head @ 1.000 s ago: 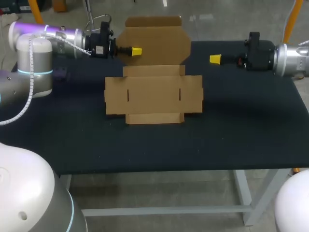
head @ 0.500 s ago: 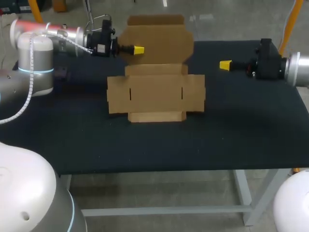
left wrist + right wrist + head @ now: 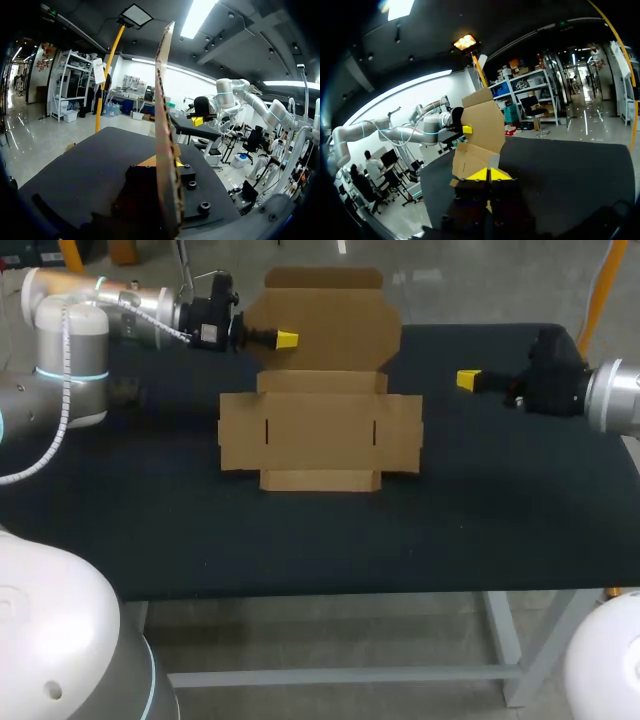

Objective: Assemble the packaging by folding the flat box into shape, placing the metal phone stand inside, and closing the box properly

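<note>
The table (image 3: 300, 540) has a dark, matte top on a pale metal frame, with its front edge nearest. Back from that edge and about midway across is the brown cardboard box (image 3: 320, 432), unfolded. Its main panel hangs above the top, with a narrow flap on the near side, short wings at either side and two slits cut in the panel. Behind the flat part, the lid panel (image 3: 325, 325) stands upright from the fold, near the table's far edge. The left gripper (image 3: 285, 339) comes in from the box's left to the left part of that raised panel. In the left wrist view the cardboard's edge runs up between its yellow tips, which pinch it from both sides. The right gripper (image 3: 467, 380) hovers over the top well to the right of the box, pointing toward it, with its tips pressed together on nothing.
</note>
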